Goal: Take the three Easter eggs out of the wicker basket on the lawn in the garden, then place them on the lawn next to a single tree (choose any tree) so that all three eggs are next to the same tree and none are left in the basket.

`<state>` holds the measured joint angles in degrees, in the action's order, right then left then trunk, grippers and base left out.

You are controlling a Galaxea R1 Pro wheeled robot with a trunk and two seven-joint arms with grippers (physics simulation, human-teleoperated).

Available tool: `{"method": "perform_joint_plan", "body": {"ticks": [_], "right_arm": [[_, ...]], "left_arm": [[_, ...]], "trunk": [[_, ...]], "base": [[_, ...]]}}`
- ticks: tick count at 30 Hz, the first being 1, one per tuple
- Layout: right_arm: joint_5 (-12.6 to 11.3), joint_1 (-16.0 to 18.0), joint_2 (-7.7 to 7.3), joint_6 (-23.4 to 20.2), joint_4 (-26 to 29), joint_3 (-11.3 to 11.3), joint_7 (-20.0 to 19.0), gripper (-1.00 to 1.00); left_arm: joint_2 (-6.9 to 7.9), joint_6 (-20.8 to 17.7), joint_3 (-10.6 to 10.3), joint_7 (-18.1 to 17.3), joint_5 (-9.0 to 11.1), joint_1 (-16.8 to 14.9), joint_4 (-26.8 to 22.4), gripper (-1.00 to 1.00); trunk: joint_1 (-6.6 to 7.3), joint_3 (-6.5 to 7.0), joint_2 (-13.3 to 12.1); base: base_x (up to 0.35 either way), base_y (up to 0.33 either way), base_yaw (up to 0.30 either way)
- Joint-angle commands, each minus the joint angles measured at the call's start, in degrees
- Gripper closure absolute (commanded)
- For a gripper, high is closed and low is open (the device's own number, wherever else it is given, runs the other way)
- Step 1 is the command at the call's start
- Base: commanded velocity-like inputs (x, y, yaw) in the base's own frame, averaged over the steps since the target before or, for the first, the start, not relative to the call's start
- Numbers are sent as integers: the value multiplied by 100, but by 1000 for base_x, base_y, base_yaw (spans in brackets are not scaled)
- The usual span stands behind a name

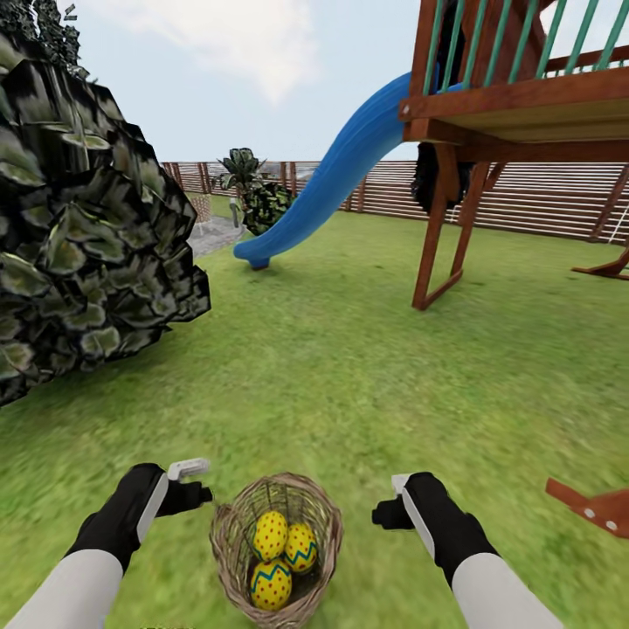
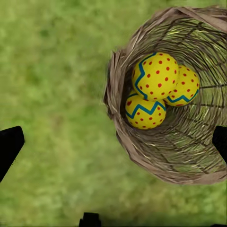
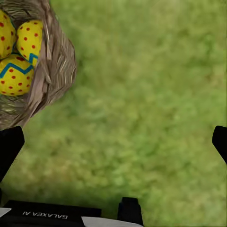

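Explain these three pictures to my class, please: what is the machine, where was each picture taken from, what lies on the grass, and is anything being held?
This is a simulated two-armed robot on wheels. The big picture comes from a camera on its head, looking down over both arms: the left gripper and right gripper hang on either side of a wicker basket. The other two pictures come from cameras near each gripper, looking along its fingers. The basket stands on the lawn and holds three eggs, yellow with red dots and zigzag bands. Nothing is held: both grippers are open and empty. Behind are a blue slide, a wooden play frame, a fence and a dark leafy bush.
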<state>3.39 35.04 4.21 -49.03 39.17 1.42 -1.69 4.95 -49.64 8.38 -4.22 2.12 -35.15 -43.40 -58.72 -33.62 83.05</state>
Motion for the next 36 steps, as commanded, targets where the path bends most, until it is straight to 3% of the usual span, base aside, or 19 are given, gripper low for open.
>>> {"method": "perform_joint_plan", "body": {"ticks": [1,9,13,22,36], "right_arm": [[39,3,-3,-28,15,7,-13,-100],[39,3,-2,-28,41,7,-7,-100],[39,3,-14,-28,67,-1,-27,-100],[31,3,-13,-32,91,-18,-41,-100],[29,3,-8,-28,85,-11,-42,-100]], "left_arm": [[-1,-24,9,-8,17,1,-4,-100],[-42,-3,-3,-13,15,25,345,-100],[-166,-48,12,-9,29,26,363,-100],[-290,-52,13,17,2,26,365,-100],[-322,-30,-3,19,-10,26,370,-100]], "trunk": [[-1,-6,3],[-1,-6,3],[-89,-78,163],[-287,-239,524],[-594,-490,1086]], "base": [[64,54,247],[14,12,191],[0,0,7],[0,0,0],[158,0,0]]}}
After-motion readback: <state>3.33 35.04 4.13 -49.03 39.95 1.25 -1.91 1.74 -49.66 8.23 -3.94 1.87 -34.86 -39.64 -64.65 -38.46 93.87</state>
